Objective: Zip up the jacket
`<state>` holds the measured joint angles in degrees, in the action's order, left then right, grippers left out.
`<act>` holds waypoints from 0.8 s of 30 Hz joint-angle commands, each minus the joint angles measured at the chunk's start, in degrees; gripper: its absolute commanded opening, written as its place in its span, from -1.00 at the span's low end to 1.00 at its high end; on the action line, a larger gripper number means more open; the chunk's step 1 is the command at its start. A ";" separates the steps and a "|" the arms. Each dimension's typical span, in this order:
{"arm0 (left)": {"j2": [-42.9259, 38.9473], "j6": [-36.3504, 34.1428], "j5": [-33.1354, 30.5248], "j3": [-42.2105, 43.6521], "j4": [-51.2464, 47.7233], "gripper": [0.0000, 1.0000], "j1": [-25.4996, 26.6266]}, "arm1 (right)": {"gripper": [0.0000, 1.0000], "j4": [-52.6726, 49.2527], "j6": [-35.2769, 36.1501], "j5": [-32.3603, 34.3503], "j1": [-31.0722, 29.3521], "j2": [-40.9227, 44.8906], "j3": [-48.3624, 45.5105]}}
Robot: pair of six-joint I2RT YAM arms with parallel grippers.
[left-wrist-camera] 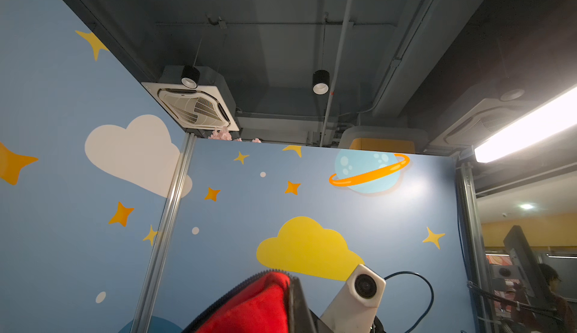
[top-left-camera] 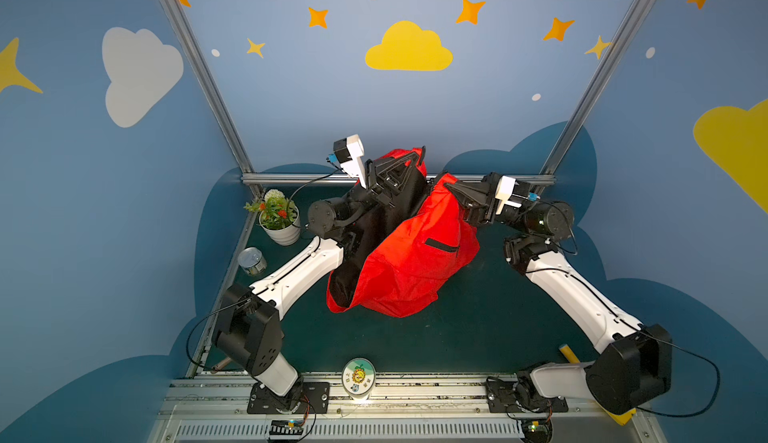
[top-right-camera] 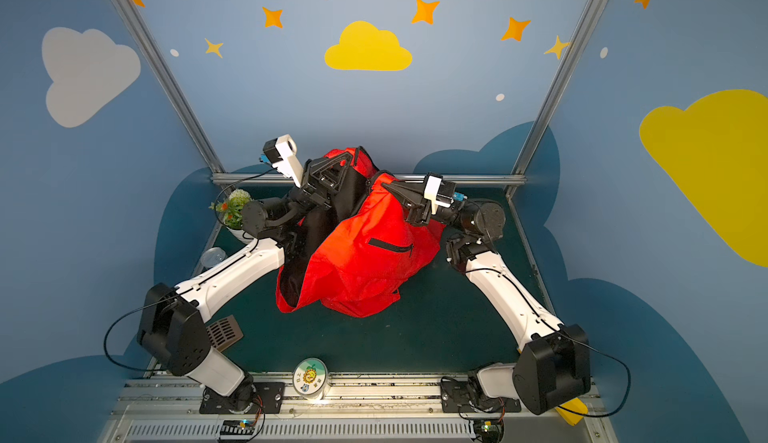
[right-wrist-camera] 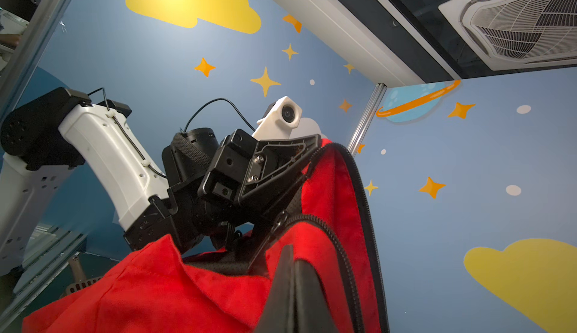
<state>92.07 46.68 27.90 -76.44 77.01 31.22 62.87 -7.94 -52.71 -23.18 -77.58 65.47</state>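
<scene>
The red jacket (top-left-camera: 407, 266) (top-right-camera: 357, 270) hangs raised over the back of the dark green table (top-left-camera: 478, 320), its black lining showing on the left and a black pocket zip (top-left-camera: 441, 245) on the right. My left gripper (top-left-camera: 417, 156) (top-right-camera: 354, 153) is shut on the jacket's top edge. The right gripper (top-left-camera: 449, 185) (top-right-camera: 385, 185) is shut on a lower red fold just beside it. The left wrist view shows red cloth with black zipper teeth (left-wrist-camera: 237, 291) against one finger (left-wrist-camera: 299, 303). In the right wrist view the right gripper (right-wrist-camera: 293, 272) pinches red cloth (right-wrist-camera: 156, 287); the left gripper (right-wrist-camera: 313, 145) holds the zipper edge (right-wrist-camera: 359, 191).
A potted plant (top-left-camera: 277, 217) and a tin can (top-left-camera: 252, 261) stand at the table's left edge. A round sticker-topped container (top-left-camera: 358, 376) sits at the front rail, a yellow object (top-left-camera: 568, 353) at the front right, a brown slotted scoop (top-right-camera: 224, 331) at the front left. A metal frame bar (top-left-camera: 291, 179) runs behind.
</scene>
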 commanded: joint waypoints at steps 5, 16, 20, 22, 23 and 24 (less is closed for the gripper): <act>1.12 -0.39 0.82 -2.06 3.06 -0.95 1.31 | -1.00 2.87 -1.59 -0.38 -0.55 -0.07 2.94; 1.00 0.64 0.04 -1.38 3.06 -0.94 1.91 | -1.00 3.57 -1.92 0.71 -0.55 0.37 3.17; 0.82 3.51 -0.19 -1.35 3.06 -0.95 1.75 | -1.00 3.66 -1.17 1.46 -0.46 0.42 2.82; 0.93 6.62 -1.33 -1.25 3.06 -0.95 1.50 | -1.00 3.33 -0.55 1.42 -0.55 0.49 2.83; 1.07 7.85 -1.52 -1.28 3.07 -0.95 1.32 | -1.00 3.31 -0.49 1.47 -0.55 0.48 2.80; 1.17 8.58 -1.59 -1.20 3.10 -0.94 1.29 | -1.00 3.31 -0.49 1.47 -0.53 0.50 2.74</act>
<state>93.82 50.98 27.90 -76.49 77.19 32.77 63.40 -8.78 -52.64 -23.46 -77.87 66.43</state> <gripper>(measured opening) 0.049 0.047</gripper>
